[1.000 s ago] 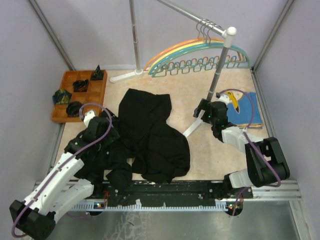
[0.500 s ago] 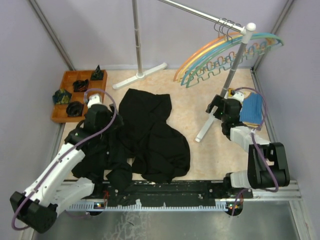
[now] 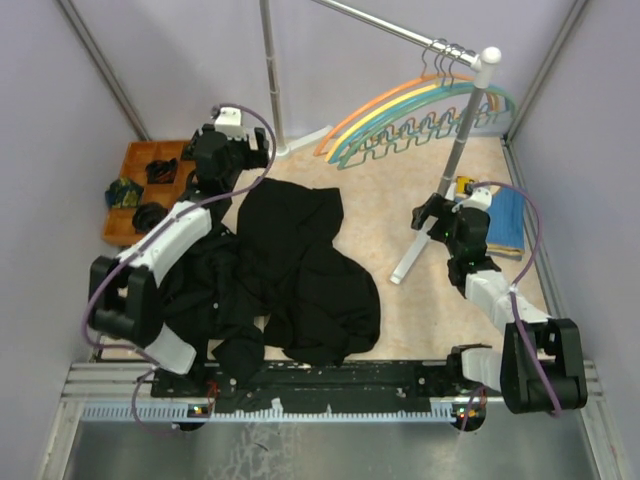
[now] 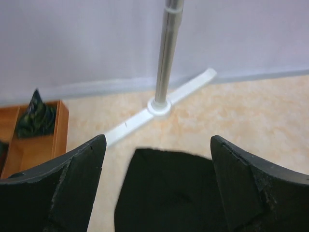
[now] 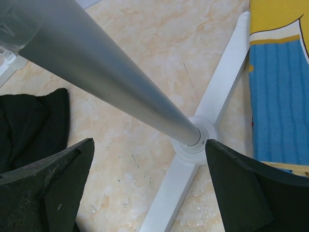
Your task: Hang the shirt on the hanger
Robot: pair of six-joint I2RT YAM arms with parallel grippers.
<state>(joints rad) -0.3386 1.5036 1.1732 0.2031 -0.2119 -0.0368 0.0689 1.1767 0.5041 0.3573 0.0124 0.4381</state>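
Note:
The black shirt [image 3: 300, 270] lies crumpled in the middle of the table; its far edge shows in the left wrist view [image 4: 169, 193]. The orange hanger [image 3: 372, 103] hangs with others at the right end of the rack rail. My left gripper [image 3: 252, 155] is open and empty at the back, above the shirt's far edge, facing the rack's left pole [image 4: 166, 53]; in its wrist view the gripper [image 4: 158, 159] shows wide-apart fingers. My right gripper [image 3: 425, 215] is open, and in its wrist view the gripper [image 5: 149, 154] has its fingers either side of the right pole [image 5: 111, 77] near its base.
A yellow hanger [image 3: 400, 100] and teal hangers [image 3: 430, 125] hang beside the orange one. More black clothes [image 3: 200, 300] lie left of the shirt. A blue-and-yellow garment [image 3: 503, 215] lies at right. An orange tray [image 3: 135, 160] with small dark items stands at back left. The rack's white foot [image 3: 405, 265] crosses the floor.
My left arm has swung from beside the shirt up to the back by the left pole. The rack's right pole and hangers shifted right, and my right gripper moved with them.

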